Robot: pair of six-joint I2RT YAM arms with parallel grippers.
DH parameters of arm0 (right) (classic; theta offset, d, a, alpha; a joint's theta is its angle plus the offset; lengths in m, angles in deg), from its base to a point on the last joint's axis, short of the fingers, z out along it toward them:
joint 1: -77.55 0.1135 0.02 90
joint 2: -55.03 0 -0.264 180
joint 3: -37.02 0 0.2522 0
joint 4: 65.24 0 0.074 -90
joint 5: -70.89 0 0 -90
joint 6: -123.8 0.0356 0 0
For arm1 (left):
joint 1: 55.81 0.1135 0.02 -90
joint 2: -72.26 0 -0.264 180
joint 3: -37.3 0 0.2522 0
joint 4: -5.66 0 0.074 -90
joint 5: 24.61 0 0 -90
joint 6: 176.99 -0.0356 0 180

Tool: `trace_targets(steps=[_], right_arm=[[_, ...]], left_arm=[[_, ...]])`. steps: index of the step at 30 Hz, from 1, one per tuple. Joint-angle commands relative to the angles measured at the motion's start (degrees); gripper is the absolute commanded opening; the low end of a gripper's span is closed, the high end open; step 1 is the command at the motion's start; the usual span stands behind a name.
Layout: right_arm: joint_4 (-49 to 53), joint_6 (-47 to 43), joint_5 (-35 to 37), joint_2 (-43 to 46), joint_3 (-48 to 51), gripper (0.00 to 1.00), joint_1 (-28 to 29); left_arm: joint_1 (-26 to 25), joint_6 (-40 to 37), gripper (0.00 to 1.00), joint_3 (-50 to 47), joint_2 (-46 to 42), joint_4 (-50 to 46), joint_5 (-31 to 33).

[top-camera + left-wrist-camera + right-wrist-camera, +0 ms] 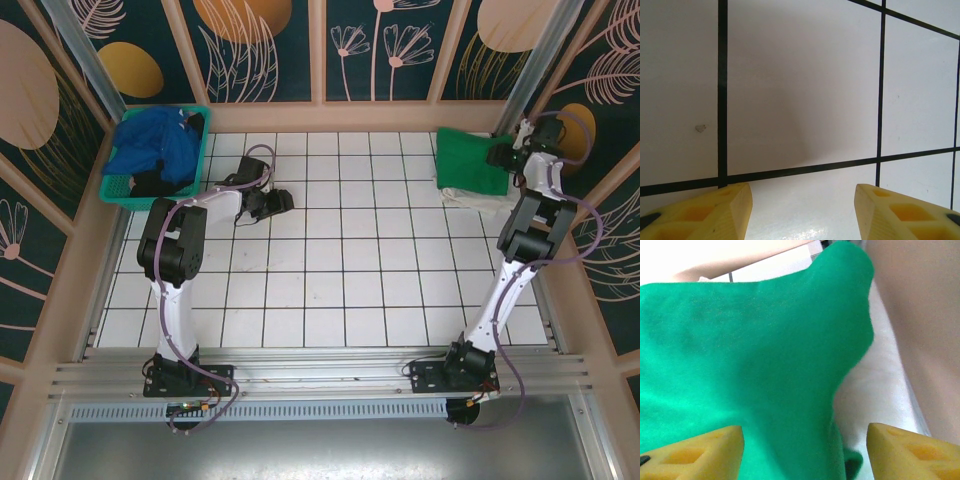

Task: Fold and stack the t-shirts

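Note:
A folded green t-shirt (pixel 465 160) lies at the table's back right on top of a cream-white t-shirt (pixel 478 200). My right gripper (pixel 500 155) hovers at the green shirt's right edge. In the right wrist view its yellow fingers (pixel 695 452) stand wide apart, open (pixel 805 450), with a green fold (pixel 755 365) lying loose between them and pale cloth (pixel 875 390) beside it. A royal-blue t-shirt (pixel 155 145) sits crumpled in the basket. My left gripper (pixel 275 203) rests low over bare tiles, open (pixel 802 210), with nothing between its fingers.
The teal lattice basket (pixel 200 150) stands at the back left corner. A wooden rim and patterned walls (pixel 320 112) close off the table's back and sides. White tiles (pixel 340 260) fill the middle of the table.

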Motion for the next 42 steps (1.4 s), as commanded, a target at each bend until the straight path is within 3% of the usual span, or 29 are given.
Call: trace_targets(steps=[1,5,8,13,20,25,31,33,39,42], right_arm=[[-9.16,4.49,9.28,10.78,6.83,0.65,3.65],[-15.79,5.67,12.21,15.68,15.60,0.61,8.25],[-18.99,7.75,10.97,13.48,17.99,0.60,10.16],[-14.02,10.87,12.02,5.01,14.76,0.58,10.42],[-13.38,14.44,11.08,7.18,24.88,0.60,10.34],[-11.98,15.20,11.09,11.81,26.70,0.67,10.93],[-16.33,14.93,13.51,23.75,35.86,0.92,11.36],[-21.72,16.22,15.53,30.77,45.50,0.99,12.33],[-49.51,15.97,21.87,49.31,77.94,0.99,18.30],[-74.87,9.75,20.25,52.43,93.46,0.99,20.12]], left_arm=[[-0.18,-0.62,0.58,-2.48,-0.41,-3.36,-0.41],[-0.16,-0.45,0.58,-4.03,-2.73,-2.02,-0.86],[-0.14,-0.19,0.60,-5.52,-5.69,-0.96,-0.44],[-0.20,-0.01,0.71,-9.07,-12.34,1.21,2.07],[-0.13,1.38,0.81,-13.71,-20.49,4.00,8.45],[-0.20,2.49,0.98,-17.66,-28.71,7.57,18.36],[-0.15,-2.96,0.99,-27.54,-43.15,13.43,38.88],[-0.17,-5.42,0.98,-32.95,-48.75,16.22,45.84],[-0.12,-15.67,0.99,-50.98,-57.19,28.07,59.87],[2.01,-19.03,0.99,-60.50,-57.68,42.57,56.20]])
